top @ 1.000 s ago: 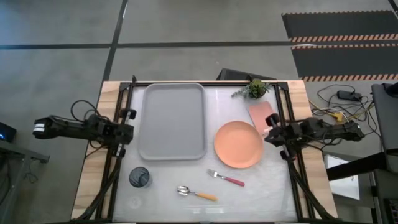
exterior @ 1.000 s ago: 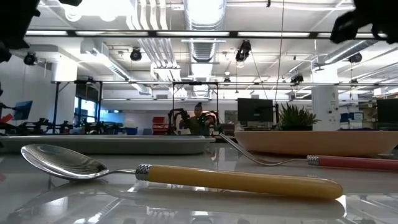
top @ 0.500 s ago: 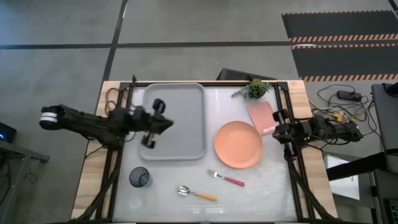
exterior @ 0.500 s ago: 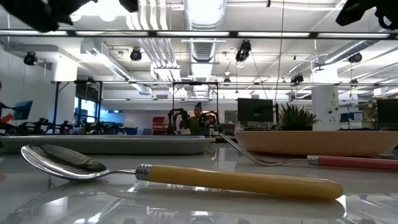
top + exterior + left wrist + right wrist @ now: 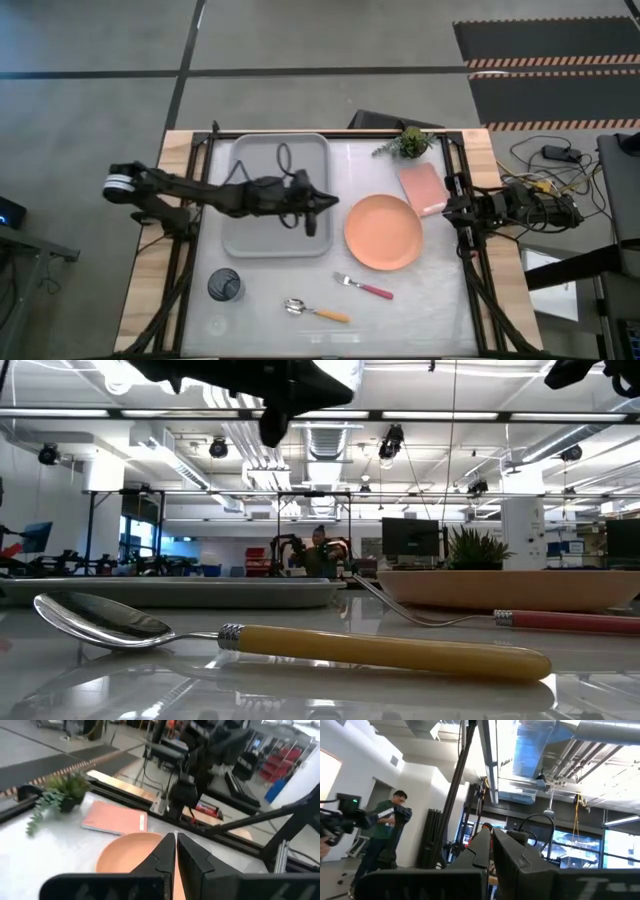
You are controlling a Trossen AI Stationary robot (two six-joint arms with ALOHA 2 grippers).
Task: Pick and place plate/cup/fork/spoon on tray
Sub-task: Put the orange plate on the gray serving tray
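The salmon-orange plate (image 5: 383, 232) lies flat at the table's right middle, and also shows in the left wrist view (image 5: 131, 854). The light-grey tray (image 5: 262, 230) lies at the far left. The dark cup (image 5: 224, 286) stands upright near the front left. The pink-handled fork (image 5: 364, 287) and the orange-handled spoon (image 5: 317, 311) lie flat on the table near the front. My left gripper (image 5: 330, 202) is shut and empty above the tray's right rim, pointing at the plate. My right gripper (image 5: 447, 208) is shut and empty at the table's right edge.
A pink rectangular slab (image 5: 423, 188) and a small plant (image 5: 408, 142) lie at the far right, beyond the plate. Dark frame rails run along the table's left and right edges. A person (image 5: 385, 830) stands in the room beyond the table.
My left arm has swung from the table's left edge across the tray toward the plate, its gripper staying shut. My right gripper has drawn back a little toward the table's right edge. The plate, cup, fork and spoon have kept still.
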